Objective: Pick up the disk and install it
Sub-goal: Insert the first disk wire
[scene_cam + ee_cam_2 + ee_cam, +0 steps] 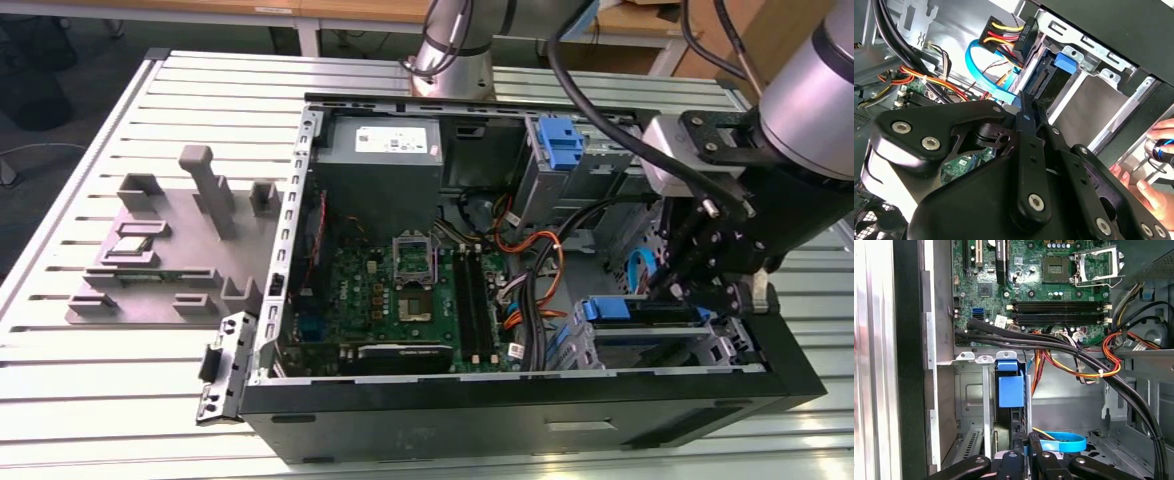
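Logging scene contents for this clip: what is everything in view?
table: one, silver slatted, beneath everything
computer case: one, black, open on table
motherboard: one, green, inside case
power supply: one, grey, case's far corner
disk: one, blue-framed, in near bay, exterior view's right
blue bracket: one, far bay
fixture: one, grey, table, exterior view's left
cables: several, mixed colours, inside case
person's hands: two, beside the case
arm: one, silver, above case
gripper: one, black, by the disk's bay

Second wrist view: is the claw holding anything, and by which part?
Cannot be told. The claw sits at the silver-metal disk in its blue plastic carrier, which lies in the drive bay.
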Motion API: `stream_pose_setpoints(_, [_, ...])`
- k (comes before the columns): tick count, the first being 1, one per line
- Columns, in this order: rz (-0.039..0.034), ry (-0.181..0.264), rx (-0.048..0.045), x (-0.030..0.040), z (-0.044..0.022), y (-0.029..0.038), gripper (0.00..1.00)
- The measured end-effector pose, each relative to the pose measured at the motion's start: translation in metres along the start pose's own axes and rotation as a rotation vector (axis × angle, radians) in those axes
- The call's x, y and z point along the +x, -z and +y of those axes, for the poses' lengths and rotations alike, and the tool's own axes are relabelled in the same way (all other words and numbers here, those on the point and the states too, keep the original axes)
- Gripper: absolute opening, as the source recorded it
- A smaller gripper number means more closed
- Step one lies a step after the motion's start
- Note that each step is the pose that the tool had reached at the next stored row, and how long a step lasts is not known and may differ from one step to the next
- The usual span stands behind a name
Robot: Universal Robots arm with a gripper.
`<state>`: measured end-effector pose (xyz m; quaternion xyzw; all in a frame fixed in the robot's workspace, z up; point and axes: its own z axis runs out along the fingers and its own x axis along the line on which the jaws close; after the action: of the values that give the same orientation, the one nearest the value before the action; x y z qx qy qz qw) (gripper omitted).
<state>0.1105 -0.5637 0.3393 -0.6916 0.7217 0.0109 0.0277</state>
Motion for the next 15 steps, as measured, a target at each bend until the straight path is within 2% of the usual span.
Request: stream_pose_setpoints(15, [-0.0001, 0.0, 0.0012, 0.0021, 0.001, -0.0031, 0.16])
